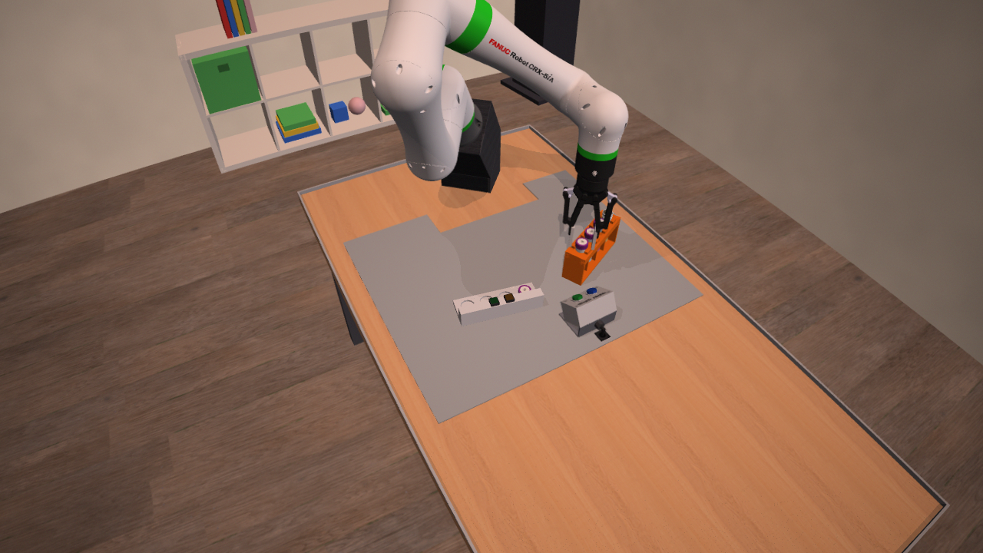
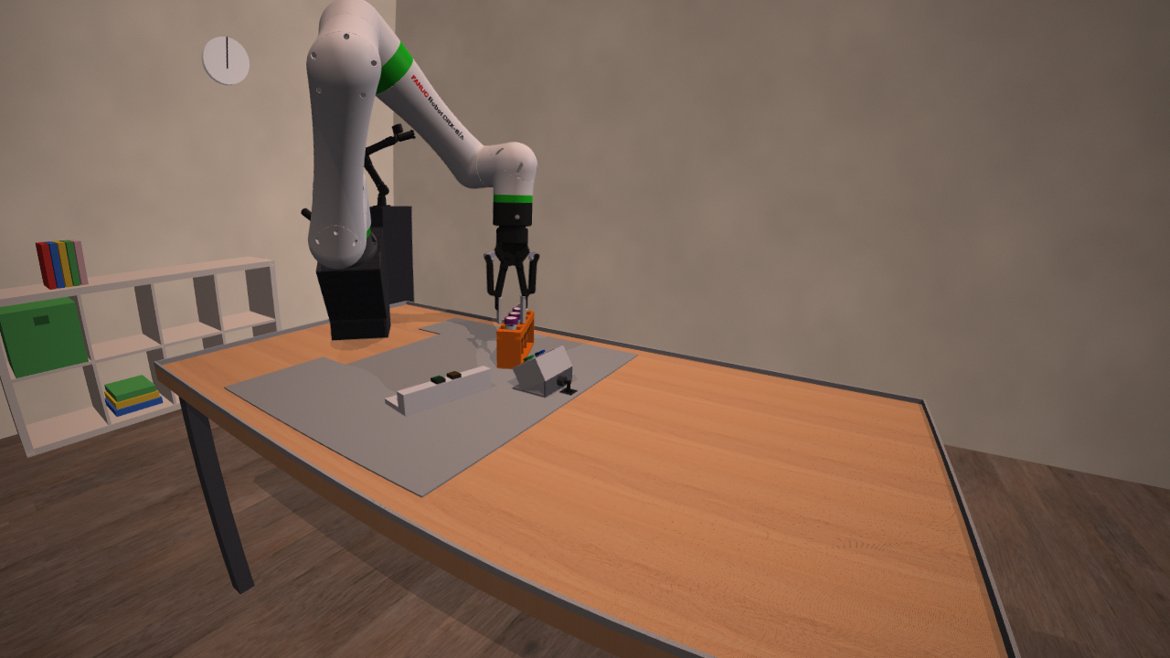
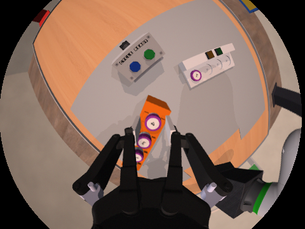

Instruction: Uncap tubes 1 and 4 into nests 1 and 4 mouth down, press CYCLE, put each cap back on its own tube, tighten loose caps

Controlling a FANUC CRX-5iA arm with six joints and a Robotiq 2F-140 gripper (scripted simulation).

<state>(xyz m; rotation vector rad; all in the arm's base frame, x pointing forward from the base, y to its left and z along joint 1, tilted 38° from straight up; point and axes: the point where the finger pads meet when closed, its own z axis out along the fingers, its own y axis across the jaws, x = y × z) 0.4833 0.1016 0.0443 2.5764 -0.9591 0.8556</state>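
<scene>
The orange decapping station [image 1: 590,249] stands on the grey mat, also in the wrist view [image 3: 149,131]. Three purple-rimmed caps show in its row [image 3: 144,142]; the end under my palm is hidden. My gripper [image 1: 588,225] [image 3: 152,121] hangs straight down over the station, open, with a finger on each side of the second cap from the desk end, not pressing on it. I cannot read its number. One cap [image 1: 524,289] [image 3: 196,75] lies in an end nest of the white cap tray [image 1: 498,302]. Both lamps [image 3: 213,53] look dark.
The small grey desk [image 1: 588,310] with the blue key [image 3: 135,66] and the green key [image 3: 149,53] stands just in front of the station. The table's side edge runs close behind the station. A shelf stands beyond the table.
</scene>
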